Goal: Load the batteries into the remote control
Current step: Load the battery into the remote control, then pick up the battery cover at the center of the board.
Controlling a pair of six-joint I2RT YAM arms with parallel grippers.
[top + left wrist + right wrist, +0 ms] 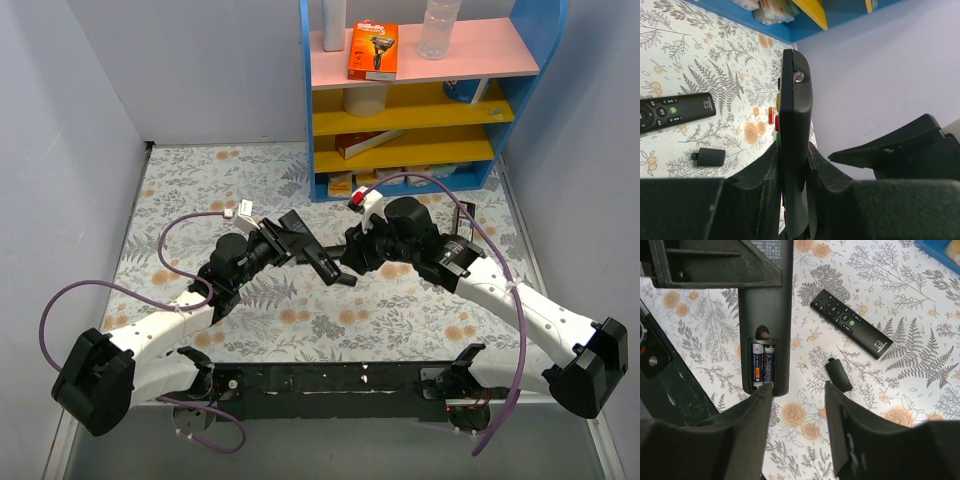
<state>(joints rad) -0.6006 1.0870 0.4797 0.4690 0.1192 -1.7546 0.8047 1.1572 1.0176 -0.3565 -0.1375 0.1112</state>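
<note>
The left gripper (794, 161) is clamped on the remote control (765, 315), its two fingers pressing on the remote's front and back faces; the remote is held off the table (920, 405), between the two arms. In the left wrist view it shows edge-on, with red, yellow and green buttons peeping out along its left side. In the right wrist view its back faces the camera and the compartment near its lower end is uncovered; two batteries (763, 367) lie in it side by side, dark with an orange band on the left one.

The right gripper (799, 400) is about half open with nothing between its fingers; its left fingertip (765, 395) sits just below the end of the remote control, and whether it touches cannot be told.

A slim black remote (850, 322) lies flat on the flowered cloth; a small black cover (838, 374) lies near it, apart from it. A blue and yellow shelf (420, 100) stands at the far edge of the table.
</note>
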